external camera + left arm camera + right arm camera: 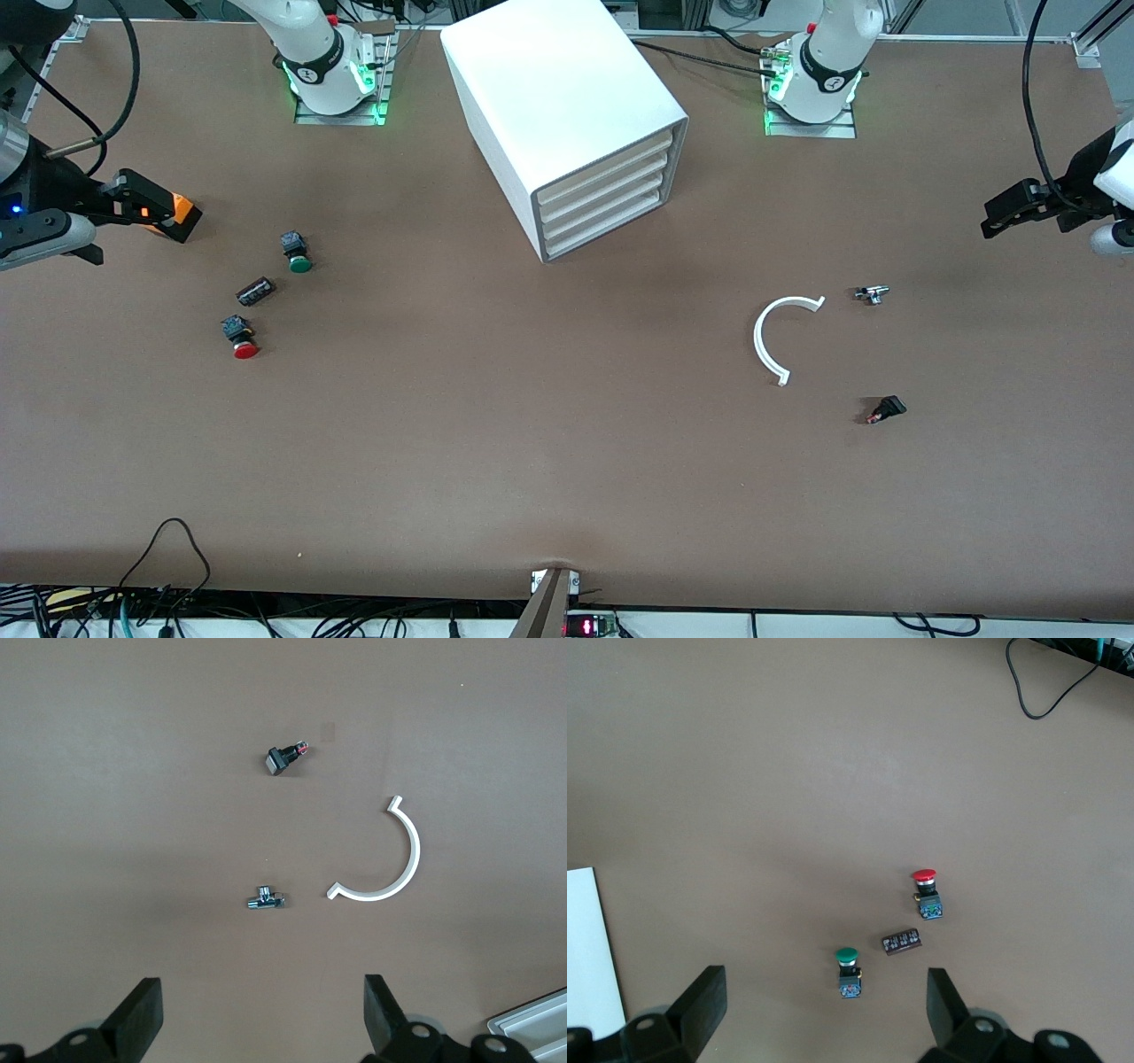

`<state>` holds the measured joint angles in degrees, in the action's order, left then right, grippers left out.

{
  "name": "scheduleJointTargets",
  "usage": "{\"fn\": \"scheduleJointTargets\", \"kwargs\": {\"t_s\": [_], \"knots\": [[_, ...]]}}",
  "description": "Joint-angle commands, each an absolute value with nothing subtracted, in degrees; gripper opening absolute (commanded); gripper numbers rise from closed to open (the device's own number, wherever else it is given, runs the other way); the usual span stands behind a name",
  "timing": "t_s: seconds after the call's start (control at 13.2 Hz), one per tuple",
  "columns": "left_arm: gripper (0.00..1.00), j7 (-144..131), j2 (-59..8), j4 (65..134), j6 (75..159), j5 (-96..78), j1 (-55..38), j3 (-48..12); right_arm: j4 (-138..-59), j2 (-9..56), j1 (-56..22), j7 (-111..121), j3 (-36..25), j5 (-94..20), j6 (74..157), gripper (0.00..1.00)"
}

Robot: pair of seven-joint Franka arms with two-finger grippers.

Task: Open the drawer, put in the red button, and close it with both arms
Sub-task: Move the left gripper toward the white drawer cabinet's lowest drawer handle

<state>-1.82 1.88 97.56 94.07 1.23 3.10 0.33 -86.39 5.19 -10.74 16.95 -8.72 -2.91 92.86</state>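
Note:
The white cabinet (567, 106) stands between the two arm bases, and all of its stacked drawers (611, 199) are shut. The red button (241, 340) (925, 890) lies on its side on the table toward the right arm's end. My right gripper (155, 208) (826, 988) hangs open and empty over the table at that end, apart from the red button. My left gripper (1010, 208) (261, 1001) hangs open and empty over the table at the left arm's end.
A green-capped button (298, 253) (849, 970) and a small black block (255, 291) (903, 943) lie beside the red button. Toward the left arm's end lie a white C-shaped piece (769, 341) (394, 864), a small metal part (873, 294) (264, 899) and a black switch (886, 410) (283, 757).

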Motion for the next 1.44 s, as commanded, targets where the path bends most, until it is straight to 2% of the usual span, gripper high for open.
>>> {"fn": "scheduleJointTargets", "kwargs": {"t_s": [0.0, 0.3, 0.53, 1.13, 1.36], "knots": [[1.0, -0.1, 2.7, 98.3, 94.0, 0.7, 2.5, 1.1, -86.0, 5.2, -10.3, 17.9, -8.4, -2.5, 93.0, 1.0], [1.0, 7.5, 1.8, 98.4, 94.4, -1.0, 2.3, 1.2, -86.0, 5.2, -10.2, 17.9, -8.4, -2.5, 93.0, 1.0], [1.0, 8.0, -0.7, 99.0, 91.8, -7.6, 2.0, 1.1, -86.0, 5.2, -10.2, 17.9, -8.4, -2.5, 93.0, 1.0], [1.0, 15.5, -16.3, 99.1, 81.7, -32.5, 1.6, 0.4, -86.0, 5.3, -10.2, 17.9, -8.4, -2.5, 93.1, 1.0], [1.0, 23.5, -22.1, 99.0, 78.8, -37.0, 1.6, -4.1, -86.0, 5.3, -10.2, 17.9, -8.4, -2.5, 93.0, 1.0]]}}
